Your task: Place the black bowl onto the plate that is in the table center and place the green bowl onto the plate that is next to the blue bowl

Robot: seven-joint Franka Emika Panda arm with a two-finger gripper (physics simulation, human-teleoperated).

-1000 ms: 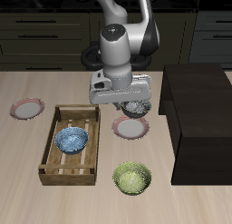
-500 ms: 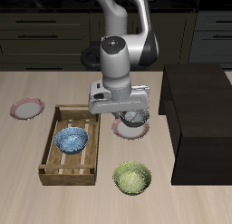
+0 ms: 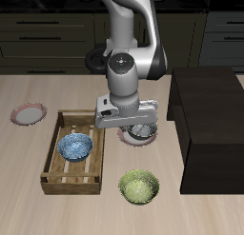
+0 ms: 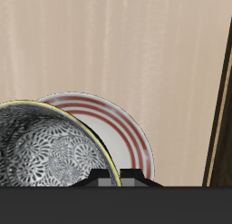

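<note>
Hand (image 3: 134, 126) of the arm sits low over the desk (image 3: 29, 172) centre, directly above the plate (image 3: 140, 135) with red rings. The fingers are clamped on the rim of the black bowl (image 3: 141, 132), whose patterned grey interior and yellowish rim (image 4: 54, 153) show clearly in the wrist view. In that view the bowl overlaps the plate (image 4: 127, 137), covering much of it; whether the bowl's base touches the plate surface cannot be told.

The green bowl (image 3: 139, 187) stands on the bare desk near the front edge, nearer the camera than the centre plate and apart from it. The blue bowl (image 3: 75, 146) lies inside the wooden tray (image 3: 50, 158), which sits beside the centre plate. A second plate (image 3: 29, 114) with a red rim rests on the desk beyond the tray, near its far corner and away from the arm. A dark cabinet block (image 3: 212, 125) occupies the desk on the other side of the centre plate; its edge (image 4: 220, 110) appears in the wrist view as a dark vertical strip.
</note>
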